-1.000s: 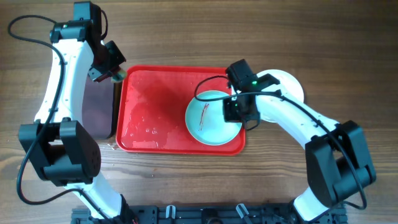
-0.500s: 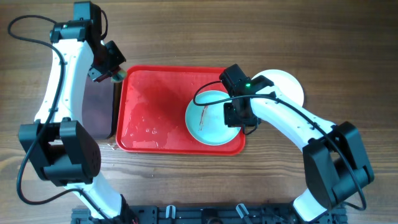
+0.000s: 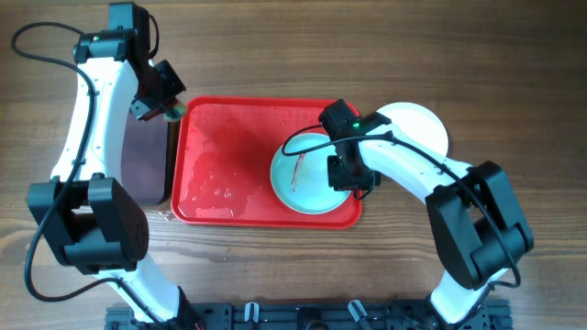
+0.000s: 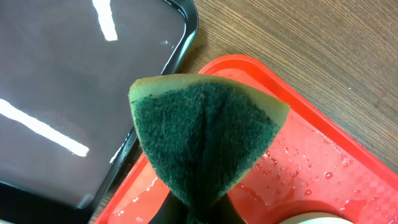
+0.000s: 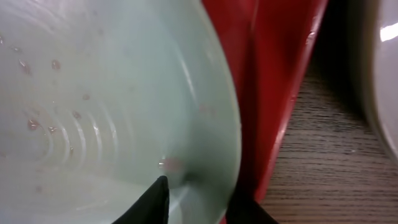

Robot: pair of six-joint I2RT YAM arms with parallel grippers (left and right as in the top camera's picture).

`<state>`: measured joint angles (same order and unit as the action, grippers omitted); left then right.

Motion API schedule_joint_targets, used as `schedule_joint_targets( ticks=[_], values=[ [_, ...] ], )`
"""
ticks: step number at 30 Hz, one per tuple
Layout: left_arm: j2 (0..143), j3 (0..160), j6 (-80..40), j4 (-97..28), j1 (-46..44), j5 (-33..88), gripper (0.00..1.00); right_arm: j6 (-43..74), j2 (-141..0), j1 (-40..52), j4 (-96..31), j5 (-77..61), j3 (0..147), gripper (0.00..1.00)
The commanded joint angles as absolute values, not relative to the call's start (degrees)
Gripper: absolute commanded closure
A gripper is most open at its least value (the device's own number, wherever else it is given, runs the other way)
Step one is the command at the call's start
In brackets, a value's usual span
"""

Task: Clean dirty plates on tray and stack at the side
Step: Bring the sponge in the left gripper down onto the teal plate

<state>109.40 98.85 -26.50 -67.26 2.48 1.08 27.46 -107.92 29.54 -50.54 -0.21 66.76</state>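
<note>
Turquoise plate (image 3: 307,188): brown smear, unwashed, in red tray (image 3: 220,156).
White plate (image 3: 422,124): set aside right, on table (image 3: 275,55).
Right hand (image 3: 351,174): closing on turquoise rim.
Left hand (image 3: 160,101): clamping green sponge (image 4: 205,137).

The overhead camera is looking straight down on the wooden table (image 3: 275,37), taking in the whole red tray (image 3: 220,147). The left wrist camera is peering closely past a green sponge (image 4: 205,143) at that tray's corner. The right wrist camera is sitting almost against the turquoise plate (image 5: 93,93), also seen from overhead.

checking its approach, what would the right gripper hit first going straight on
Probably the turquoise plate, whose rim sits between the right gripper fingers; the red tray lies beyond, though depth is unclear.
</note>
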Motion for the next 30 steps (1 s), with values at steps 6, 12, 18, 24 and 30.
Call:
schedule_joint_targets(
  ticks=[6,12,18,24,30],
  values=[
    [108.8,98.6,-27.3,-67.1,2.5,0.1,0.96,18.0,-109.2,29.3,-48.1,-6.5,68.9,0.95],
    [108.8,98.6,-27.3,-67.1,2.5,0.1,0.96,20.6,-109.3,29.3,-45.3,-14.6,75.9,0.96],
    [108.8,98.6,-27.3,-67.1,2.5,0.1,0.96,28.6,-112.7,30.9,-37.9,-17.7,76.1,0.96],
    [108.8,98.6,-27.3,-67.1,2.5,0.1,0.96,37.5,-117.6,33.2,-32.2,-17.6,76.1,0.96],
    [108.8,98.6,-27.3,-67.1,2.4,0.4,0.96,39.2,-117.9,33.4,-30.3,-14.3,76.1,0.91]
  ],
)
